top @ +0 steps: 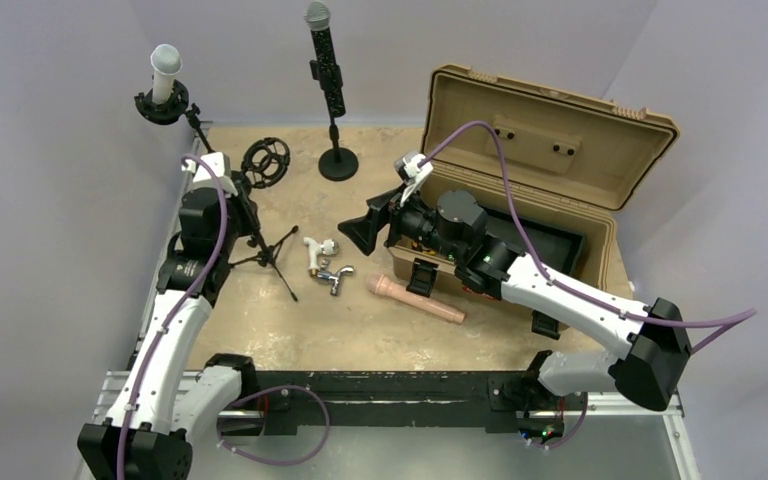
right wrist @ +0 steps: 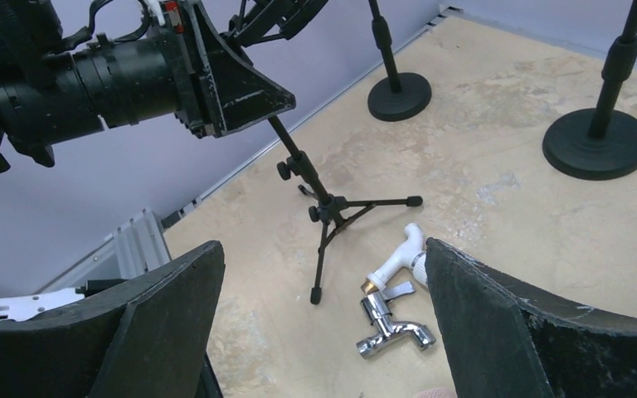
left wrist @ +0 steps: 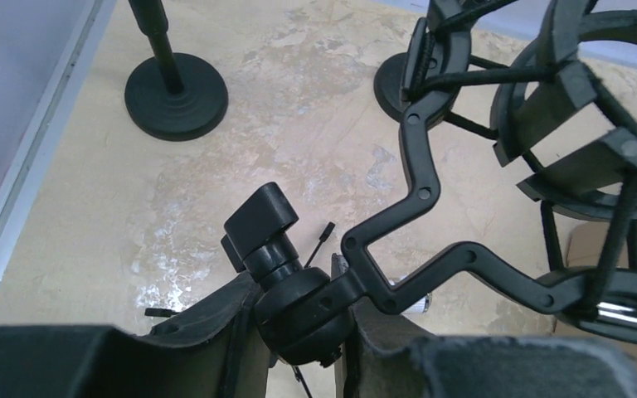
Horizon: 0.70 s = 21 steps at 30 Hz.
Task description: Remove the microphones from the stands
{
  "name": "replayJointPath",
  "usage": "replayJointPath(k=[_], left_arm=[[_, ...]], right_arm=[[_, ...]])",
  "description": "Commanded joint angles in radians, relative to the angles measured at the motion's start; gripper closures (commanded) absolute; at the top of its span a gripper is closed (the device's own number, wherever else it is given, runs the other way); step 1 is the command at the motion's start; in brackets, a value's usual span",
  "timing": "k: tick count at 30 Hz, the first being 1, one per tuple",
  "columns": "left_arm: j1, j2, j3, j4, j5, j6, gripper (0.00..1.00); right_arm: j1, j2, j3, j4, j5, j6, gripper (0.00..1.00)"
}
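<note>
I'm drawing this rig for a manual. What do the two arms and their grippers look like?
The left arm and right arm have white links, black joints, and a purple cable along each. The left gripper and right gripper are black, with broad wedge-shaped fingers.

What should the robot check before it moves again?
1. Left gripper grips the mount: ok, clamped on its joint.
2. Right gripper open and empty: ok.
3. Mic in that mount: not ok, its ring is empty.
4. Mics on the other stands: ok, white mic and black mic stand upright.
5. Tripod upright: ok.
</note>
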State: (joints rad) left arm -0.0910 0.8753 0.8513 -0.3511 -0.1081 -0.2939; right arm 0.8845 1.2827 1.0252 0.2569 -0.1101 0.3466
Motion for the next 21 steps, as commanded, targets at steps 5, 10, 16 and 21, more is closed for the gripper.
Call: replayJointPath(k=[5, 10, 16, 21], left_arm=[[-0.234, 0.064, 0.065, -0.044, -0.565, -0.139, 1.00], [-0.256, 0.155, 0.186, -0.368, -0.726, -0.495, 1.00], [-0.272, 0.171, 0.195, -0.480, -0.770, -0.702, 1.00], [-0.282, 0.188, 0.212, -0.486, -0.744, -0.707, 0.91]], right_arm=[[0.004, -0.011, 0.011, 0.030, 0.044, -0.033, 0.10], [0.004, 0.049, 0.051, 0.031, 0.052, 0.001, 0.11], [0.013, 0.121, 0.096, 0.038, 0.021, 0.042, 0.11], [0.023, 0.184, 0.120, 0.088, -0.049, 0.132, 0.13]])
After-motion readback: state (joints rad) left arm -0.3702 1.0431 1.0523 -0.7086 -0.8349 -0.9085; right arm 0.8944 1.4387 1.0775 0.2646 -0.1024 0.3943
